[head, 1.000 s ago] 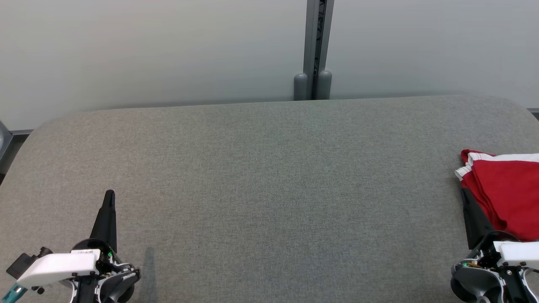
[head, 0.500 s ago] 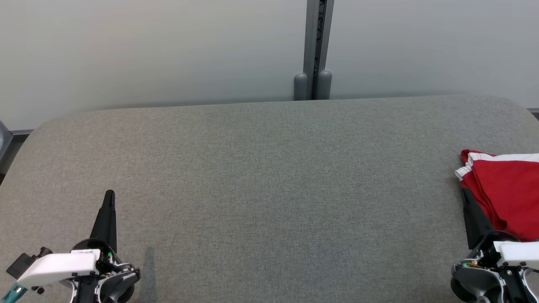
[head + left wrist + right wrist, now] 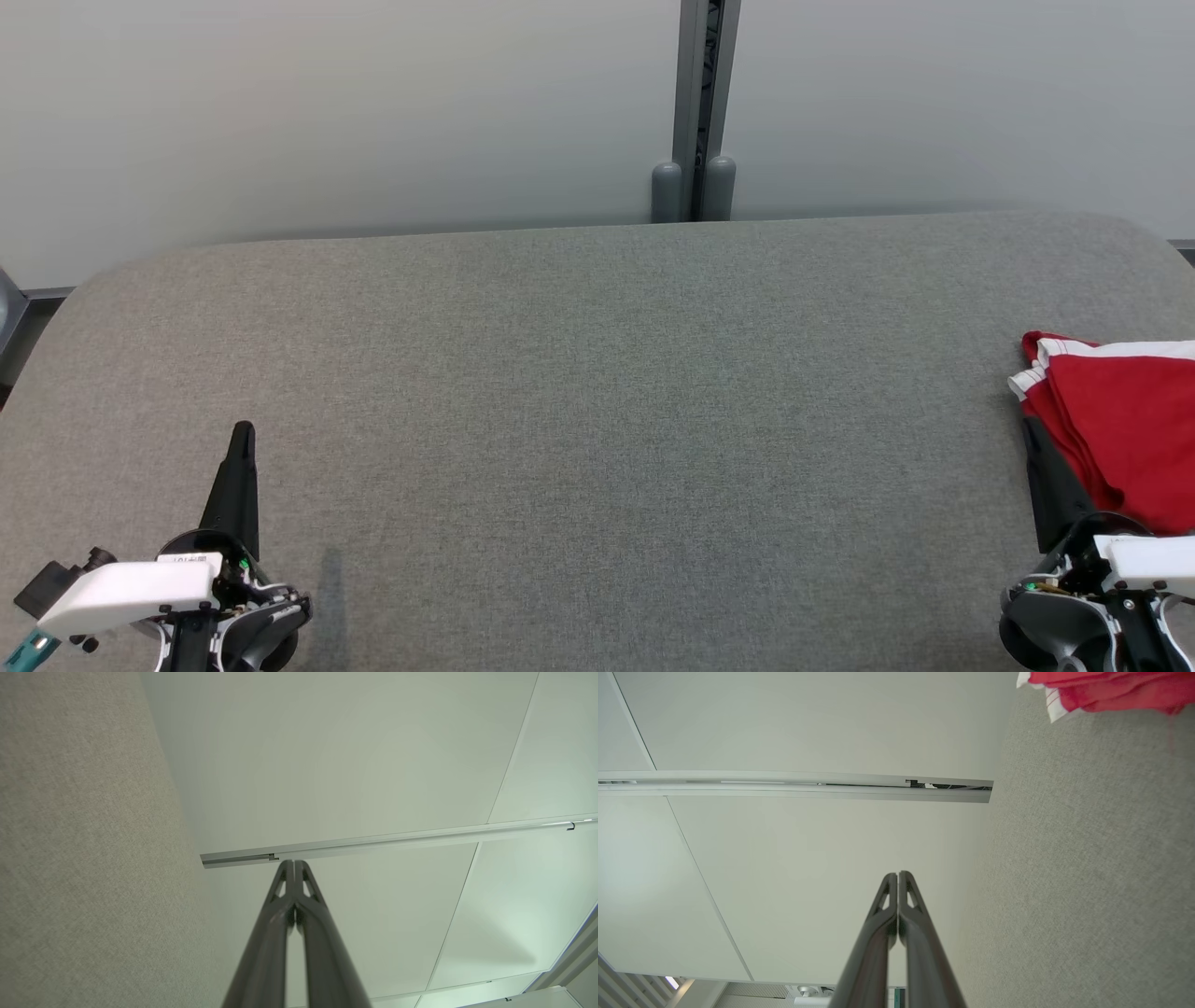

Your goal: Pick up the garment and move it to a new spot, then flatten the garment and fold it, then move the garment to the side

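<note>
My right gripper (image 3: 1031, 431) was closed tight with nothing in it, like my left gripper (image 3: 243, 433) far across the table (image 3: 597, 420), and the red garment (image 3: 1125, 420) lay just beside my right one, on its right, looking folded and set aside, so I guessed I should next keep clear.

We see our left end effector (image 3: 242, 431) low at the left, fingers pressed together, above the grey worktop (image 3: 597, 401). Our right end effector (image 3: 1031, 427), likewise closed, sits just beside the red garment (image 3: 1125, 425) at the right edge.
</note>
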